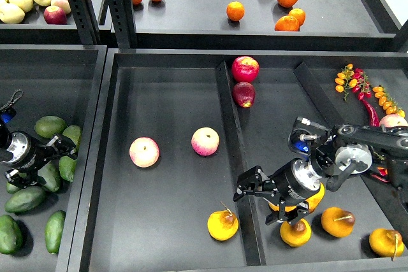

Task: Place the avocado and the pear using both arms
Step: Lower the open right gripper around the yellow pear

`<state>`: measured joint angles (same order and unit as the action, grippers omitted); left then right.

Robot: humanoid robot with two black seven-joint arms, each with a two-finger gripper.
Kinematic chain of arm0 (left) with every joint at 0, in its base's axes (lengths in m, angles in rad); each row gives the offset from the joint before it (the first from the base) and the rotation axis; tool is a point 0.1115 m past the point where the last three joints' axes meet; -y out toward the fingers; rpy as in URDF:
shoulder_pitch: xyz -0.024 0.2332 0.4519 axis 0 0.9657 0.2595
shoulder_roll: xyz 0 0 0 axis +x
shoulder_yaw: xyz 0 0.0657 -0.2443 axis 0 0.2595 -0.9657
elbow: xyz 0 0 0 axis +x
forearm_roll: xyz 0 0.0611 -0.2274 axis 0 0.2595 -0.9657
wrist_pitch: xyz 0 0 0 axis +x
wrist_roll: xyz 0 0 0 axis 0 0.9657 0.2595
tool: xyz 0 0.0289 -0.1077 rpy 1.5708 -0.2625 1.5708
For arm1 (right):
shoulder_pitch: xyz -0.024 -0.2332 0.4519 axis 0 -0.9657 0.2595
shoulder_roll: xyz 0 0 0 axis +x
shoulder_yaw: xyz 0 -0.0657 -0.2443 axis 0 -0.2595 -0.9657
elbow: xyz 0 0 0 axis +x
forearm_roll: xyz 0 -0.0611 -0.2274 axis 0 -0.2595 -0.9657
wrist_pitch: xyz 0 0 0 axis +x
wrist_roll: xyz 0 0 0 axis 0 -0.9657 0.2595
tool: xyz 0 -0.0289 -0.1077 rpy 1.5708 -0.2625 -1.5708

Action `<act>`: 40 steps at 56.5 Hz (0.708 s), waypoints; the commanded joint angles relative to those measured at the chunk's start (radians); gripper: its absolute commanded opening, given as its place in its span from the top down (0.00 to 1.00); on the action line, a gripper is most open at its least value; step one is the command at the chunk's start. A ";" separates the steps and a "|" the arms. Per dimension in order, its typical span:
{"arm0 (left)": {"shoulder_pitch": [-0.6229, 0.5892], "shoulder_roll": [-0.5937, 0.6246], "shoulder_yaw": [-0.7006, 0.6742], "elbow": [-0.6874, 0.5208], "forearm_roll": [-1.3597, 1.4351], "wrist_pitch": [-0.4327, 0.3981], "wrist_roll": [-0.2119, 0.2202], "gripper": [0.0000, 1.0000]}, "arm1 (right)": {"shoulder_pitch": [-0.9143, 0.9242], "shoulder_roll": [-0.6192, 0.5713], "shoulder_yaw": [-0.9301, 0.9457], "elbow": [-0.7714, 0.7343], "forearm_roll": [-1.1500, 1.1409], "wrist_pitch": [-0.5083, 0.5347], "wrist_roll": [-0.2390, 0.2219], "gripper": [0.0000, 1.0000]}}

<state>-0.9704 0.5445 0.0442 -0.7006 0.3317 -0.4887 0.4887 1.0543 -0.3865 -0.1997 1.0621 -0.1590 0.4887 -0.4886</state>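
A golden-yellow pear [222, 225] with a brown patch and a thin stem lies at the front of the middle tray, just left of the divider [233, 138]. My right gripper [254, 197] hovers over the divider, just up and right of the pear, its prongs spread and empty. My left gripper [62, 148] is at the far left among long green fruits [50, 125]; its fingers are dark and spread wide open. I cannot make out a very dark avocado; it may be hidden by the gripper.
Two pink-yellow apples [145, 151] [205, 141] lie in the middle tray. Red apples [245, 68] sit by the divider's far end. More yellow pears [338, 221] lie under and beside my right arm. Chillies and small tomatoes [357, 84] are at the right. Oranges [235, 11] are on the back shelf.
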 commanded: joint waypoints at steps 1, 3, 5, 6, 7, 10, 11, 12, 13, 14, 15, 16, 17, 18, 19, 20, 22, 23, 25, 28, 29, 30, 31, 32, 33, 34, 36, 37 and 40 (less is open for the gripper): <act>-0.001 -0.001 -0.006 0.000 0.000 0.000 0.000 0.02 | -0.030 0.023 0.002 -0.045 -0.031 0.000 0.000 0.00; -0.001 -0.001 -0.006 -0.002 0.000 0.000 0.000 0.02 | -0.037 0.029 0.003 -0.056 -0.039 0.000 0.000 0.00; -0.001 -0.001 -0.006 -0.008 0.001 0.000 0.000 0.02 | -0.045 0.040 0.008 -0.066 -0.043 0.000 0.000 0.00; -0.001 0.000 -0.006 -0.010 0.001 0.000 0.000 0.02 | -0.046 0.044 0.008 -0.071 -0.045 0.000 0.000 0.00; -0.001 0.000 -0.006 -0.011 0.001 0.000 0.000 0.02 | -0.049 0.051 0.010 -0.077 -0.047 0.000 0.000 0.00; -0.001 0.000 -0.006 -0.016 0.001 0.000 0.000 0.02 | -0.054 0.064 0.014 -0.096 -0.048 0.000 0.000 0.00; -0.001 -0.001 -0.006 -0.017 0.001 0.000 0.000 0.02 | -0.056 0.069 0.016 -0.102 -0.050 0.000 0.000 0.00; -0.001 -0.001 -0.006 -0.017 0.001 0.000 0.000 0.02 | -0.057 0.074 0.017 -0.108 -0.050 0.000 0.000 0.00; -0.001 -0.001 -0.006 -0.017 0.001 0.000 0.000 0.02 | -0.057 0.077 0.019 -0.111 -0.050 0.000 0.000 0.00; -0.001 -0.001 -0.006 -0.017 0.001 0.000 0.000 0.02 | -0.057 0.081 0.019 -0.117 -0.050 0.000 0.000 0.00; -0.001 -0.001 -0.006 -0.017 0.001 0.000 0.000 0.02 | -0.057 0.089 0.020 -0.125 -0.050 0.000 0.000 0.00; -0.001 -0.001 -0.006 -0.017 0.001 0.000 0.000 0.02 | -0.057 0.090 0.020 -0.128 -0.050 0.000 0.000 0.00; -0.001 -0.001 -0.006 -0.017 0.003 0.000 0.000 0.02 | -0.057 0.095 0.020 -0.132 -0.050 0.000 0.000 0.00; -0.001 -0.001 -0.006 -0.019 0.006 0.000 0.000 0.02 | -0.057 0.100 0.020 -0.137 -0.050 0.000 0.000 0.00; -0.001 -0.001 -0.006 -0.019 0.009 0.000 0.000 0.02 | -0.057 0.103 0.020 -0.143 -0.050 0.000 0.000 0.00; -0.001 -0.001 -0.006 -0.019 0.010 0.000 0.000 0.02 | -0.059 0.104 0.020 -0.145 -0.050 0.000 0.000 0.00; -0.001 -0.001 -0.007 -0.019 0.013 0.000 0.000 0.02 | -0.062 0.112 0.022 -0.155 -0.050 0.000 0.000 0.00; -0.001 -0.001 -0.007 -0.019 0.015 0.000 0.000 0.02 | -0.063 0.112 0.023 -0.159 -0.050 0.000 0.000 0.00; -0.001 -0.001 -0.007 -0.019 0.015 0.000 0.000 0.02 | -0.065 0.117 0.025 -0.169 -0.050 0.000 0.000 0.00; -0.001 -0.001 -0.007 -0.019 0.015 0.000 0.000 0.02 | -0.069 0.123 0.036 -0.185 -0.050 0.000 0.000 0.00; -0.001 -0.001 -0.007 -0.019 0.015 0.000 0.000 0.02 | -0.071 0.123 0.039 -0.188 -0.050 0.000 0.000 0.00; -0.001 -0.001 -0.007 -0.019 0.015 0.000 0.000 0.02 | -0.071 0.124 0.043 -0.192 -0.050 0.000 0.000 0.00; -0.001 -0.001 -0.007 -0.019 0.015 0.000 0.000 0.02 | -0.074 0.124 0.046 -0.197 -0.050 0.000 0.000 0.00; -0.001 -0.001 -0.007 -0.019 0.015 0.000 0.000 0.02 | -0.076 0.124 0.048 -0.200 -0.050 0.000 0.000 0.00; -0.001 -0.001 -0.007 -0.019 0.015 0.000 0.000 0.02 | -0.079 0.124 0.051 -0.203 -0.050 0.000 0.000 0.00; -0.001 -0.001 -0.007 -0.019 0.015 0.000 0.000 0.02 | -0.080 0.124 0.052 -0.208 -0.050 0.000 0.000 0.00; -0.001 -0.001 -0.007 -0.019 0.015 0.000 0.000 0.02 | -0.082 0.126 0.054 -0.214 -0.050 0.000 0.000 0.00; -0.001 -0.001 -0.007 -0.019 0.015 0.000 0.000 0.02 | -0.083 0.127 0.054 -0.218 -0.050 0.000 0.000 0.00; 0.001 -0.003 -0.007 -0.019 0.018 0.000 0.000 0.02 | -0.085 0.136 0.057 -0.235 -0.050 0.000 0.000 0.00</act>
<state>-0.9710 0.5430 0.0368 -0.7195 0.3467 -0.4887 0.4887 0.9733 -0.2602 -0.1479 0.8488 -0.2087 0.4887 -0.4886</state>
